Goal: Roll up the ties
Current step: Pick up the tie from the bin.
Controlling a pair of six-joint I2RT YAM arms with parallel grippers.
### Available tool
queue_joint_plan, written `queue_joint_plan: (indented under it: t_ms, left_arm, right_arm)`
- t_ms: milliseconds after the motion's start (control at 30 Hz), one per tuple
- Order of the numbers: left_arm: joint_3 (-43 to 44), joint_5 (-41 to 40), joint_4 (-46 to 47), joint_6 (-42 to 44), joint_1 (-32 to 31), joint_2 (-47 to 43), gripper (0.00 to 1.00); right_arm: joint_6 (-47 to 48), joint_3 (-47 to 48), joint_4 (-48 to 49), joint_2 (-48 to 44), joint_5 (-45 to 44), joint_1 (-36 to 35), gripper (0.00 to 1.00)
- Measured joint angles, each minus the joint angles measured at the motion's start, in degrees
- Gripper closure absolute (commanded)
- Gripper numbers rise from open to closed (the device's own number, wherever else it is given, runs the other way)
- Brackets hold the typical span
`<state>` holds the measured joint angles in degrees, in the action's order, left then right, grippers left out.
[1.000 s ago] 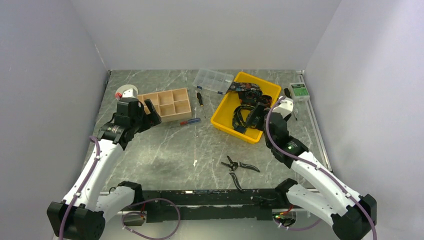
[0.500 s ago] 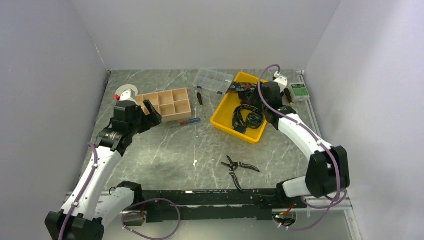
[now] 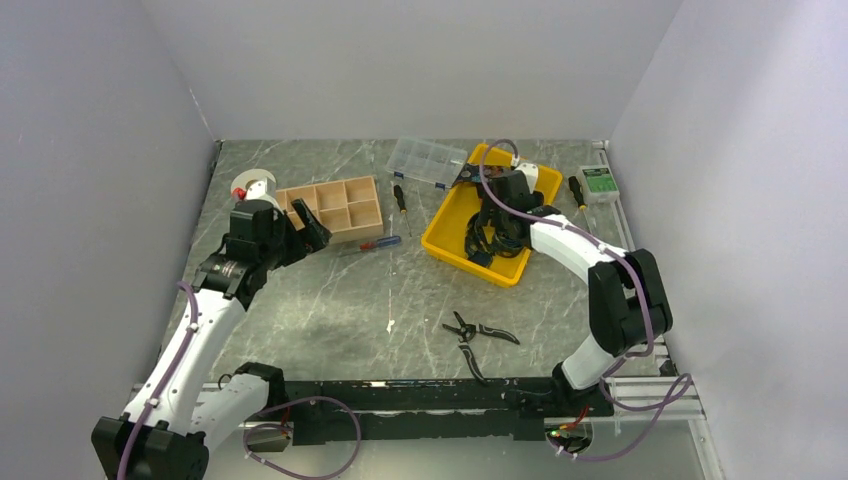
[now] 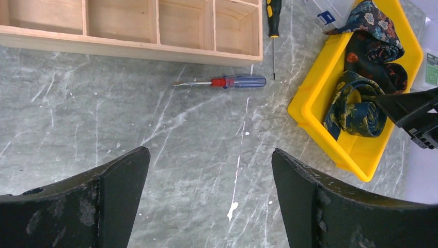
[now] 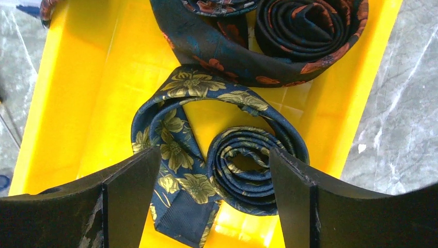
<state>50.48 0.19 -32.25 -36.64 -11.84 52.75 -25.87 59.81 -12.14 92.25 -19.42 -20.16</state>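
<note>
Ties (image 5: pixel 178 155), at least two, lie inside the yellow bin (image 3: pixel 445 215) right of mid-bench. Nearest the arm bases, pliers (image 3: pixel 480 335) lie on the bench (image 3: pixel 380 290) with handles spread. Further in on the left, the left pincer (image 4: pixel 209 155) hangs released above bare bench, jaws wide apart and holding nothing. Beyond it a red-and-blue screwdriver (image 4: pixel 227 81) lies just beside the front wall of a wooden tray (image 3: pixel 335 207). In the near half of the bin, the gold-flowered tie (image 4: pixel 356 108) is partly rolled, a loose coil with an open loop and one end trailing. The right pincer (image 5: pixel 212 160) is over it, released, fingers (image 5: pixel 129 196) either side of the coil; contact cannot be told. In the far half the orange-flowered tie (image 5: pixel 304 20) shows a tighter coil. A clear box (image 3: pixel 427 160) lies beside the bin's far corner.
</note>
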Motion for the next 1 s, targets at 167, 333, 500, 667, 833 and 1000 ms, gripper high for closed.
queue_joint_plan:
  t_ms: [167, 333, 500, 667, 833, 1000]
  left_arm:
    - [-0.02, 1.11, 0.31, -0.04, 0.00, 0.42, 0.06]
    - [-0.02, 1.88, 0.31, -0.04, 0.00, 1.40, 0.06]
    - [-0.02, 2.60, 0.31, -0.04, 0.00, 1.53, 0.08]
    - [-0.02, 2.73, 0.31, -0.02, 0.00, 1.53, 0.09]
    - [-0.02, 2.36, 0.31, -0.04, 0.00, 1.46, 0.09]
    - [0.11, 1.75, 0.35, -0.11, 0.00, 0.85, 0.09]
  right_arm:
    - [2.19, 0.17, -0.28, 3.21, -0.39, -1.09, 0.18]
    - [3.82, 0.63, -2.78, 9.11, -2.71, -2.40, 0.29]
    - [5.09, 2.80, -4.72, 12.04, -5.25, -3.10, 0.73]
    - [4.94, 2.95, -5.03, 11.67, -5.55, -3.32, 1.00]
    - [4.26, 1.64, -5.38, -1.49, 0.72, -3.41, 1.00]
    - [3.56, 2.36, 2.03, -24.06, 14.71, -3.43, 1.00]
